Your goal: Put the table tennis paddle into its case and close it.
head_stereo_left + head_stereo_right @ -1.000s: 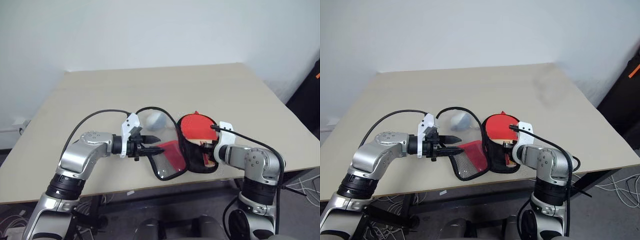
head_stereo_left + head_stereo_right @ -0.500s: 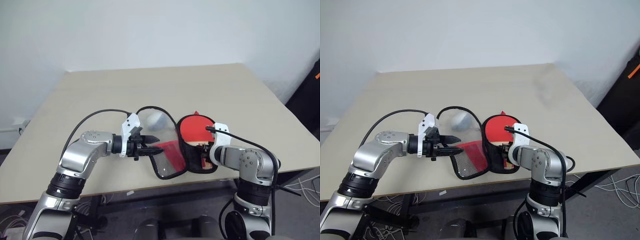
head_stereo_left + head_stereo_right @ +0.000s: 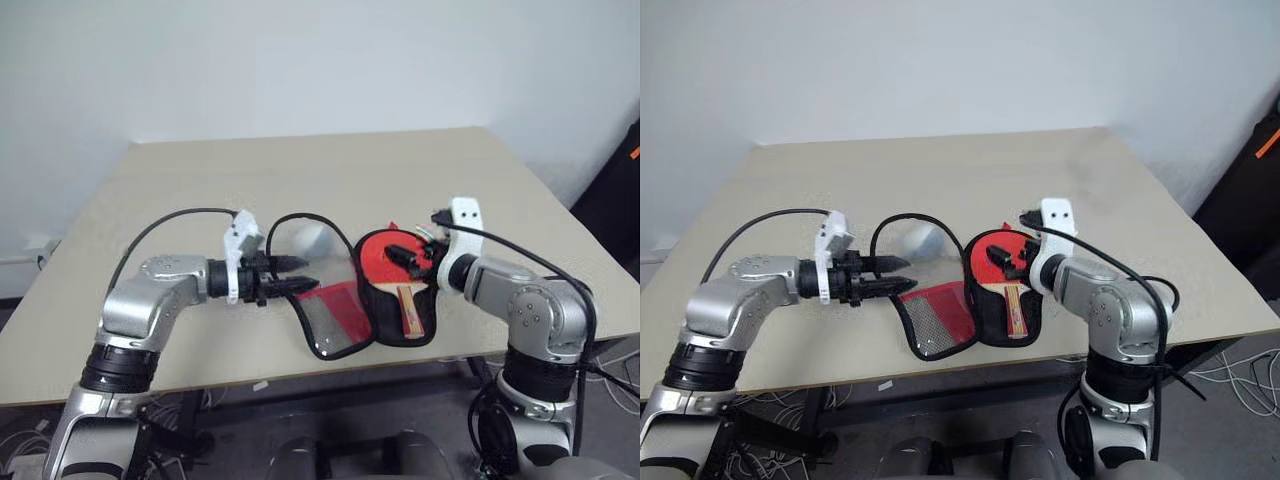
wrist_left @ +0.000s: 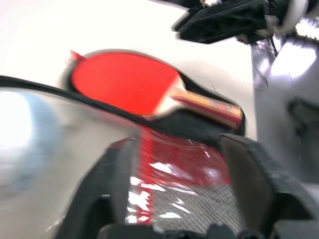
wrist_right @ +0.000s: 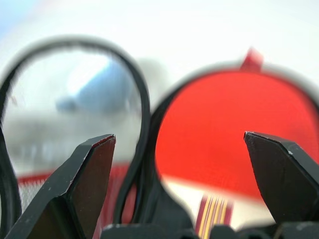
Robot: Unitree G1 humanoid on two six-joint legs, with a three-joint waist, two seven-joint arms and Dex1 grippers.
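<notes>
The table tennis paddle [image 3: 378, 262] lies face up in the right half of the open case, its wood-and-red handle [image 3: 409, 312] pointing toward the table's near edge. The case's [image 3: 333, 322] red flap with black mesh is folded out to the left, and a black-piped loop of it stands up behind. My right gripper [image 3: 403, 260] hovers well above the red face, open, with nothing between its fingers. My left gripper [image 3: 305, 274] is level, to the left of the flap, open and empty, its lower finger close to the flap's red edge.
A whitish-grey ball [image 3: 312, 240] rests on the table behind the standing loop of the case. The beige table [image 3: 300, 170] stretches back to a white wall. Its near edge runs just below the case.
My right gripper has let go of the paddle's handle, risen and opened wide. My left gripper has risen slightly and drawn back a little to the left. The paddle now rests in the case.
</notes>
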